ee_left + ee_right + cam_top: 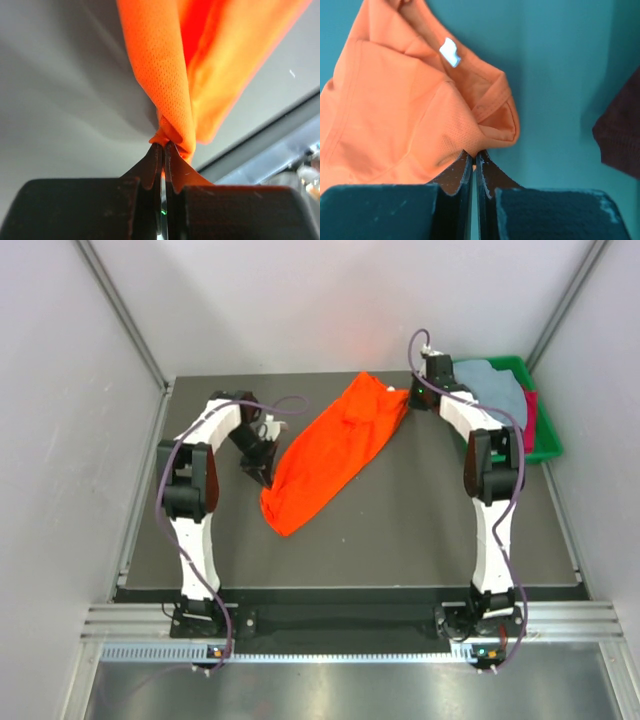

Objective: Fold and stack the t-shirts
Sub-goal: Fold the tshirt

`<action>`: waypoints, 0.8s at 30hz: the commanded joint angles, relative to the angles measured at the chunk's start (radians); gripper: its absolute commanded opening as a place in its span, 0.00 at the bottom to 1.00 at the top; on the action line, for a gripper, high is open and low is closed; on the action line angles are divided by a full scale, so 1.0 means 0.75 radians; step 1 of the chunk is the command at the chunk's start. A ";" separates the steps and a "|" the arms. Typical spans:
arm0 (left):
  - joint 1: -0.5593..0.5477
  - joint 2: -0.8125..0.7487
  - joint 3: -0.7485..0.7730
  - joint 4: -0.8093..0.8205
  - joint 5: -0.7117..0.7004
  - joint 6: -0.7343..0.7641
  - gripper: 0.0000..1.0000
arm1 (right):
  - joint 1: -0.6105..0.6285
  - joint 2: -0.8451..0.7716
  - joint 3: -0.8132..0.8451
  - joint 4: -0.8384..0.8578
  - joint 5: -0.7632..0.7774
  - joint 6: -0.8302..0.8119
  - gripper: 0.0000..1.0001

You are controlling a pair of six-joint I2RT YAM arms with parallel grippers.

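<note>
Small white label [450, 52] inside orange t-shirt [395, 115] collar.

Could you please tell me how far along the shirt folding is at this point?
It is at an early stage. Done: nothing looks folded or stacked yet. In hand: the orange shirt is bunched lengthwise, with the left fingers shut on one end and the right fingers shut on the collar end. Left: folding it, then the grey-blue shirt and crimson shirt, both heaped in the tray.
</note>
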 commanded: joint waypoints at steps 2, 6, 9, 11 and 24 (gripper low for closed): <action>-0.094 -0.221 -0.172 -0.096 0.070 0.004 0.00 | 0.000 0.055 0.094 0.067 0.030 -0.048 0.00; -0.206 -0.330 -0.334 -0.094 0.076 -0.002 0.00 | 0.014 0.136 0.210 0.084 0.038 -0.059 0.00; -0.253 -0.379 -0.410 -0.094 0.082 -0.002 0.00 | 0.033 0.181 0.292 0.088 0.042 -0.048 0.00; -0.272 -0.406 -0.432 -0.092 0.088 -0.004 0.00 | 0.047 0.200 0.323 0.094 0.043 -0.038 0.00; -0.319 -0.393 -0.347 -0.063 -0.044 -0.033 0.45 | 0.107 0.184 0.379 0.104 0.047 -0.069 0.64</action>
